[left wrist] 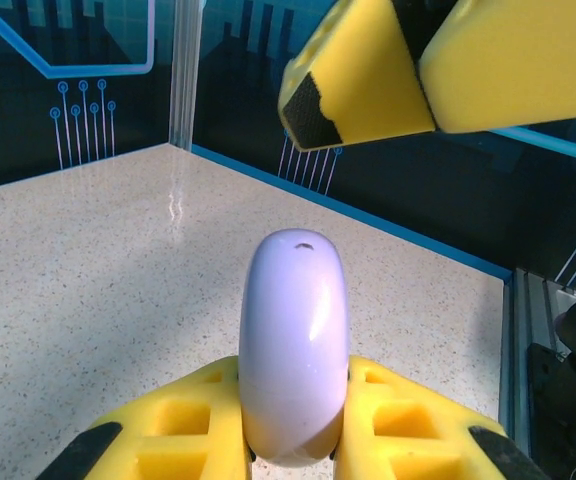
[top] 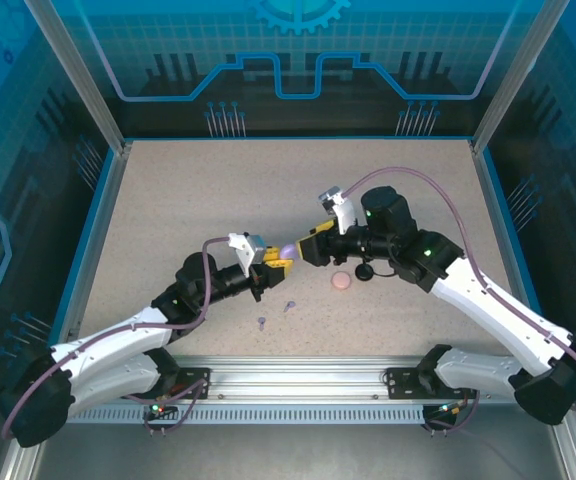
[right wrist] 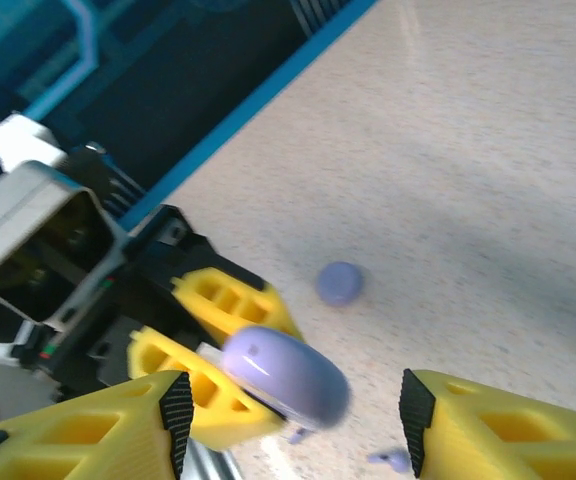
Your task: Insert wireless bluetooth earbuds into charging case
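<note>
Wireless bluetooth earbuds lie loose on the table (top: 168,200). One lavender earbud (top: 261,322) sits on the near side of the left gripper (top: 278,263). A second lavender earbud (top: 289,306) lies just right of the first, apart from it and nearer the fingers. Both are clear of the arms, and nothing covers them.

The left gripper is clamped on a lavender charging case (top: 288,250), raised off the table. In the left wrist view the case (left wrist: 294,350) stands on edge between the yellow fingers (left wrist: 188,420), with its rounded end pointing away from them. The case lid is shut.

The right gripper (top: 306,248) faces the left one across the case. Its jaws stand apart, one pad on each side of the case (right wrist: 288,378) with a gap at both, so it holds nothing. Beyond the case, past the left gripper's fingers (right wrist: 230,296), a small round lavender thing (right wrist: 339,283) rests on the table, too blurred to name.

To the right, beneath the right gripper's wrist, lies a pink disc case (top: 341,281).
</note>
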Available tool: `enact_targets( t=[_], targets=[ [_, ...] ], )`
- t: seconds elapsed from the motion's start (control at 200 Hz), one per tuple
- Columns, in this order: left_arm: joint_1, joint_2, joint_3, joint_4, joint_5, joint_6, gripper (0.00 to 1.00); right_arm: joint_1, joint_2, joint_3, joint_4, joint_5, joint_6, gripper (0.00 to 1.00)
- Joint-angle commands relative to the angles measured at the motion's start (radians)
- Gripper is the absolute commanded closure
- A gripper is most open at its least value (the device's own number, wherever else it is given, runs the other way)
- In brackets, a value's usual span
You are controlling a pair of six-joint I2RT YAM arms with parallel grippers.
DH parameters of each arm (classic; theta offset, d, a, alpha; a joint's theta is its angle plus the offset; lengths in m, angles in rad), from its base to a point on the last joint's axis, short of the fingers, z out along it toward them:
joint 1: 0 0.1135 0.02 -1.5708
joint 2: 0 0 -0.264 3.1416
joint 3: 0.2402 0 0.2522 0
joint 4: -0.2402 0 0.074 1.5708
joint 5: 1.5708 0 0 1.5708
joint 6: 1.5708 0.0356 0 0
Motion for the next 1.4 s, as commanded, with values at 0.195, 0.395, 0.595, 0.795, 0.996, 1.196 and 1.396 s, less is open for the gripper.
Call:
enact_targets(
  t=[0.195, 0.395, 0.595, 0.795, 0.996, 1.196, 1.396],
  targets=[
    [-0.009, 0.138, 0.074, -0.063, -0.024, -0.09, 1.0, -0.069, -0.208, -0.118, -0.106, 0.337, 0.021, 0.28],
    [-0.008, 0.355, 0.166, -0.098, -0.026, -0.19, 1.0, -0.15, -0.378, -0.269, -0.055, 0.367, 0.101, 0.04],
    [-0.008, 0.589, 0.319, -0.175, 0.001, -0.312, 1.0, -0.205, -0.517, -0.374, -0.029, 0.373, 0.147, 0.0],
    [-0.009, 0.796, 0.481, -0.249, 0.03, -0.379, 1.0, -0.226, -0.582, -0.396, -0.074, 0.382, 0.142, 0.0],
    [-0.009, 0.943, 0.617, -0.338, 0.019, -0.399, 0.99, -0.232, -0.595, -0.385, -0.122, 0.387, 0.125, 0.0],
    [-0.008, 1.01, 0.669, -0.379, 0.002, -0.415, 0.9, -0.237, -0.597, -0.372, -0.167, 0.416, 0.123, 0.0],
    [-0.005, 1.027, 0.666, -0.391, -0.023, -0.425, 0.68, -0.243, -0.591, -0.392, -0.181, 0.45, 0.152, 0.0]
  ],
)
